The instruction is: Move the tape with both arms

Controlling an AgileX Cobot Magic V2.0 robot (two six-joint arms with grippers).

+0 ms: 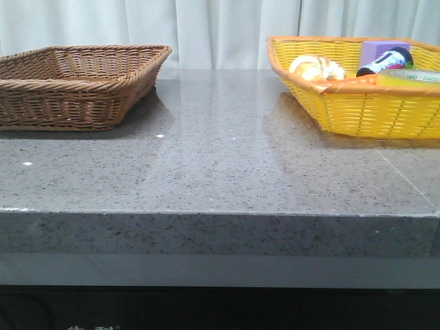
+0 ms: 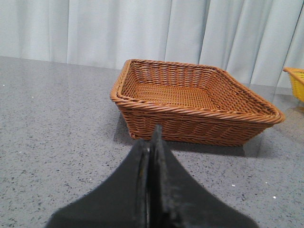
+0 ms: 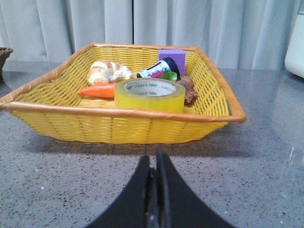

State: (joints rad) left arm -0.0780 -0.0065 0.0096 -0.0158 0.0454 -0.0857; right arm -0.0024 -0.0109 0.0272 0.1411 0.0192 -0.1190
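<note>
The tape (image 3: 150, 95), a wide yellow-green roll with small dark print on top, lies flat in the yellow basket (image 3: 123, 124) near its front wall. In the front view only a strip of the tape (image 1: 412, 78) shows above the rim of the yellow basket (image 1: 364, 113) at the right. My right gripper (image 3: 154, 159) is shut and empty, low over the table, a short way in front of that basket. My left gripper (image 2: 151, 142) is shut and empty too, just in front of the brown wicker basket (image 2: 190, 118). Neither arm appears in the front view.
The yellow basket also holds a cream-and-orange bread item (image 3: 109, 72), a carrot (image 3: 97, 90), a purple box (image 3: 172, 59) and a dark bottle (image 3: 159, 69). The brown basket (image 1: 69, 86) at the back left holds nothing. The grey stone table (image 1: 220, 165) lies between them; curtains hang behind.
</note>
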